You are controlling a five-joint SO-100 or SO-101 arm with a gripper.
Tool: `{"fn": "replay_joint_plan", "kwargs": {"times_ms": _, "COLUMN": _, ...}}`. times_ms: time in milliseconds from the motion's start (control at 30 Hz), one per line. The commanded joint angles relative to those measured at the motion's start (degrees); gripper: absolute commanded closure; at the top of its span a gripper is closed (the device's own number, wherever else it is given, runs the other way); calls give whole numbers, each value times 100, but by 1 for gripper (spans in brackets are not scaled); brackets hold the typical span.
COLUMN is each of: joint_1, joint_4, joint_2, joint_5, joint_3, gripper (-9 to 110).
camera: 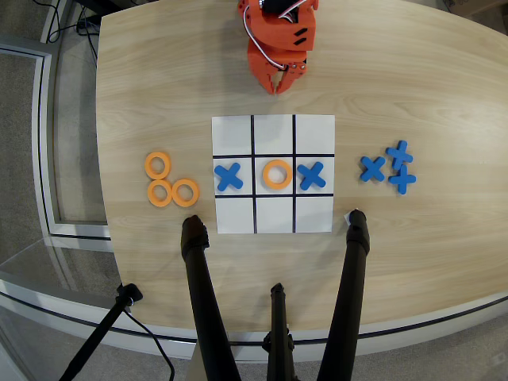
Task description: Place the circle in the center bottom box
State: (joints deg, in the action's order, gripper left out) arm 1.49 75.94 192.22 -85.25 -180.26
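Overhead, you are looking down on a pale wooden worktop (413,87) with a white three-by-three grid (273,174) at its middle. Your orange arm (278,36) sits folded at the top edge of the picture, and its gripper (279,86) points down toward the grid, hanging just short of the top row. Its fingertips meet at a point and nothing is between them, so it reads as clenched and empty.

One orange circle (277,174) lies flat in the grid's very centre cell. Blue crosses fill the cells on either side of it, one at left (228,176) and one at right (311,175). The center bottom box (274,135), the middle cell of the row farthest from the arm's base, is white and bare, as are its two neighbours in that row. The row nearest the arm is bare as well.

Three more orange rings (169,181) lie in a tight cluster on the wood left of the grid, touching one another. Right of the grid, three spare blue crosses (389,167) lie bunched together. Black tripod legs (202,294) rise from the bottom edge, framing the grid's far side.
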Motion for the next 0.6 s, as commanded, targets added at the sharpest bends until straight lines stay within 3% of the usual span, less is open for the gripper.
{"fn": "replay_joint_plan", "kwargs": {"times_ms": 0, "joint_1": 114, "joint_4": -308, "joint_2": -167, "joint_5": -18, "joint_3": 9, "gripper": 101}}
{"fn": "replay_joint_plan", "kwargs": {"times_ms": 400, "joint_1": 53, "joint_4": -97, "joint_2": -325, "joint_5": 26, "joint_3": 308, "gripper": 101}}
{"fn": "replay_joint_plan", "kwargs": {"times_ms": 567, "joint_1": -308, "joint_4": -114, "joint_2": -1204, "joint_5": 26, "joint_3": 1318, "gripper": 99}}
